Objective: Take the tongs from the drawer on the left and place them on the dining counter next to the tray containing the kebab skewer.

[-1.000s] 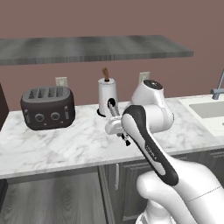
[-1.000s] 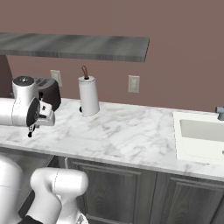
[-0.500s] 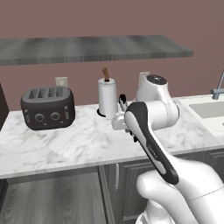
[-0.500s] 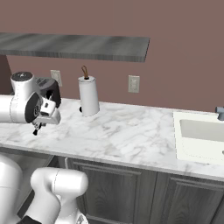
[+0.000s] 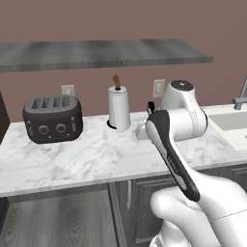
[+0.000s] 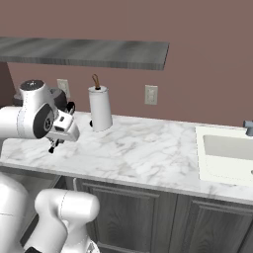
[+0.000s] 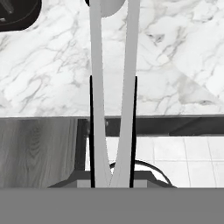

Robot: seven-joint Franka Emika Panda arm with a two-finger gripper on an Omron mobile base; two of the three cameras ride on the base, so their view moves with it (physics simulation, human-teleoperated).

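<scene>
My gripper point(image 7: 113, 79) is shut on the tongs point(image 7: 99, 87). Their two silver arms run up the middle of the hand view from between my thin dark fingers point(image 7: 92, 109). I hold them above the narrow marble counter point(image 5: 87, 159), near its front edge. In the left base view the gripper point(image 5: 144, 124) sits just right of the paper towel roll, and a black tip of the tongs point(image 5: 150, 105) pokes up above it. In the right base view the gripper point(image 6: 61, 129) hangs left of the roll. The open drawer is in view at the lower left; the dining counter and tray are out of view.
A dark toaster point(image 5: 52, 118) stands at the counter's left and a white paper towel roll point(image 5: 118, 108) at the back. A sink point(image 6: 227, 155) lies to the right. A grey shelf point(image 5: 101, 53) runs overhead. Dark wood-grain cabinet fronts point(image 6: 128, 212) are below.
The arm has swung to the right and a little higher over the counter, carrying the tongs with it. The grip has stayed shut.
</scene>
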